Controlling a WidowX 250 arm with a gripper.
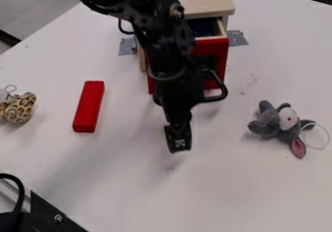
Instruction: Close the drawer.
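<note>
Over the white worktop (pixel 259 187) hangs a black arm (pixel 165 46), partly hiding a pale wooden cabinet (pixel 204 0). The cabinet's drawer (pixel 218 51) sticks out toward the camera, open, with a bright red front, pale wooden side and dark inside. In front is the hand (pixel 179 142); spread or pressed together, I cannot tell.
</note>
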